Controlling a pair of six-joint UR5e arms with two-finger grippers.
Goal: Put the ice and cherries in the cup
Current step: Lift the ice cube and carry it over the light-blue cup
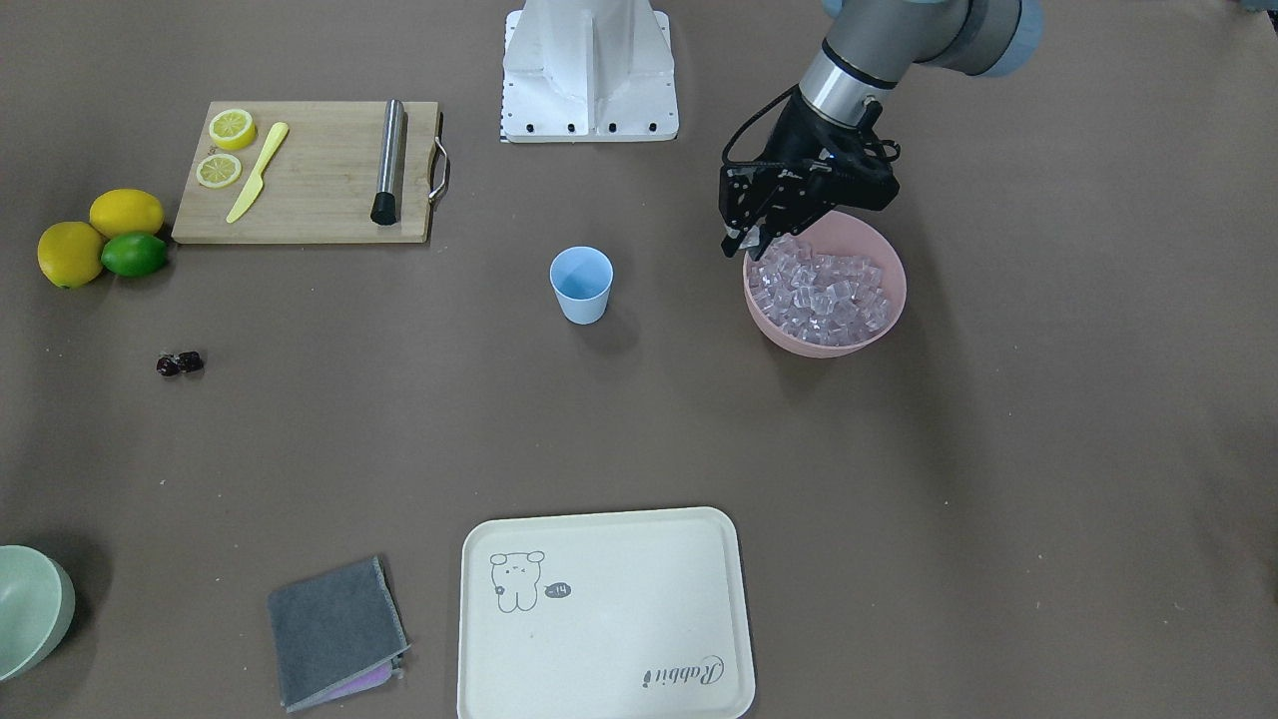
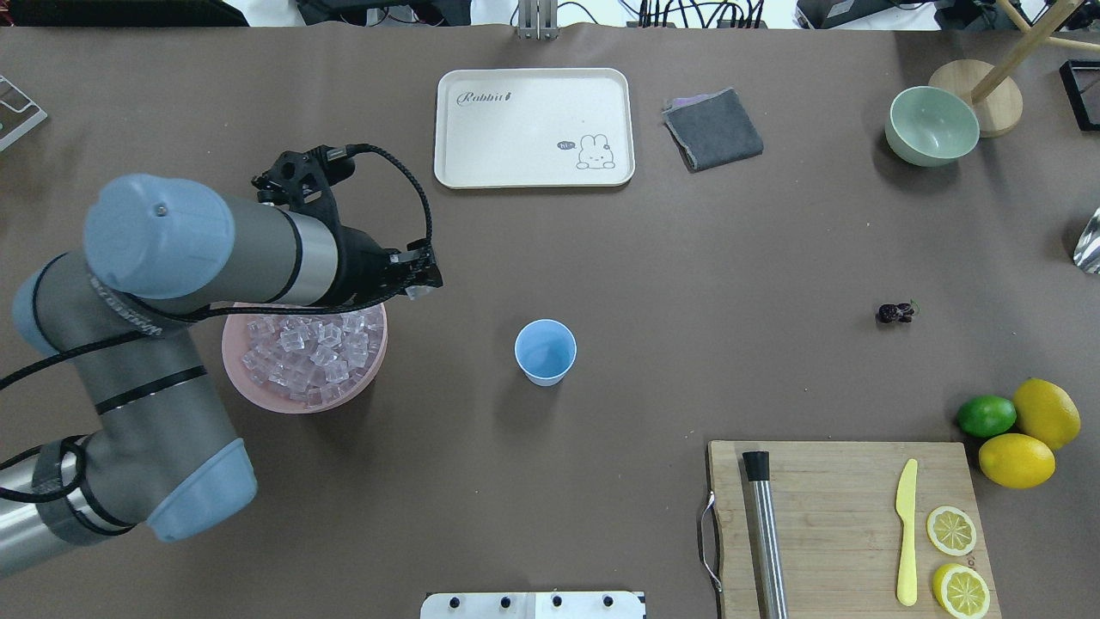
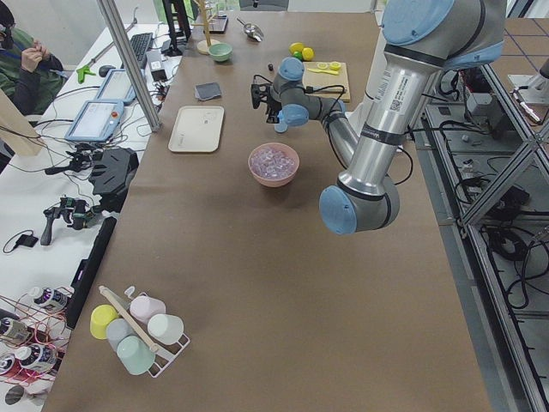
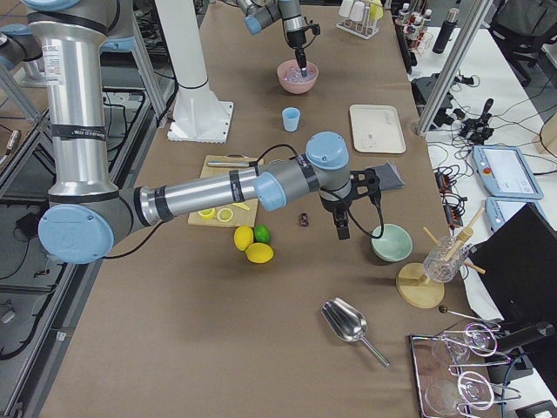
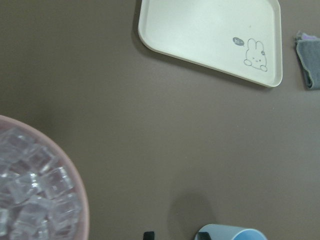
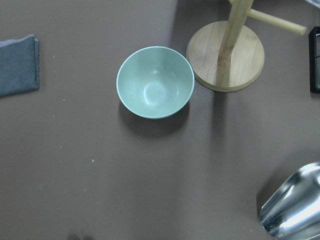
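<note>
Nearest the robot, the cup (image 2: 545,351) stands upright at mid-table. The pink bowl (image 1: 829,347) heaped with ice (image 1: 824,290) sits well off to its left, and the cherries (image 2: 896,312) lie on the bare table far to its right, just beyond the lime (image 2: 986,415) and lemons (image 2: 1017,460). A little farther out, the left gripper (image 2: 421,284) hangs above the bowl's rim on the cup's side, its fingers drawn narrow on what looks like a single ice cube (image 2: 416,293). Farthest, the right gripper (image 4: 339,228) hovers between the cherries and the green bowl (image 4: 391,242); whether its fingers are apart or together I cannot tell.
</note>
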